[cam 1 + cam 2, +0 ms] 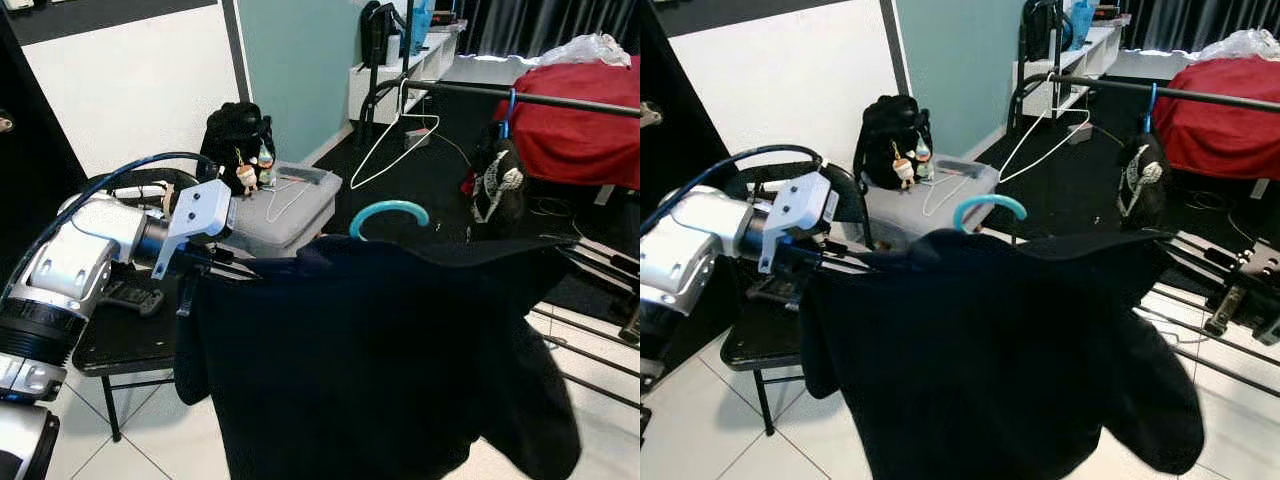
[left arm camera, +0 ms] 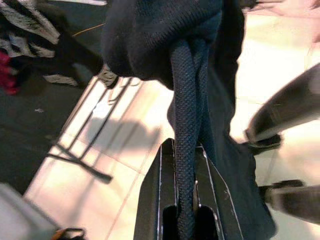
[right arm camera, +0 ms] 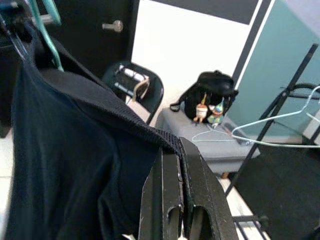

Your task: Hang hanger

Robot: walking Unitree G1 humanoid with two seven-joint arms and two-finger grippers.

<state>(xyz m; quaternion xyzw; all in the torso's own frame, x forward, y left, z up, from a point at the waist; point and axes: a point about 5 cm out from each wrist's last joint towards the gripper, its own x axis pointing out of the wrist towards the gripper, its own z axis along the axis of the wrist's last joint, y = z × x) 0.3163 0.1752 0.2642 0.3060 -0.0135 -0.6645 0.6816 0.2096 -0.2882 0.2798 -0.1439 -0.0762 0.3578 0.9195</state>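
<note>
A dark navy garment (image 1: 370, 360) hangs from my grippers, with partly inside it a teal hanger whose hook (image 1: 390, 212) sticks up above the collar. I hold it spread out in front of me. My left gripper (image 1: 215, 262) is shut on the garment's left shoulder; in the left wrist view a thick fold of the fabric (image 2: 186, 125) runs between the fingers (image 2: 155, 200). My right gripper (image 3: 181, 150) is shut on the ribbed edge at the right shoulder (image 3: 150, 131). The black clothes rail (image 1: 540, 97) crosses the upper right, beyond the garment.
On the rail hang a white wire hanger (image 1: 395, 140) and a blue hanger with a black printed garment (image 1: 497, 185). A black folding chair (image 1: 120, 335), a grey storage box (image 1: 290, 210) and a black bag (image 1: 238, 140) stand at the left. The rack's floor bars (image 1: 590, 345) lie at the right.
</note>
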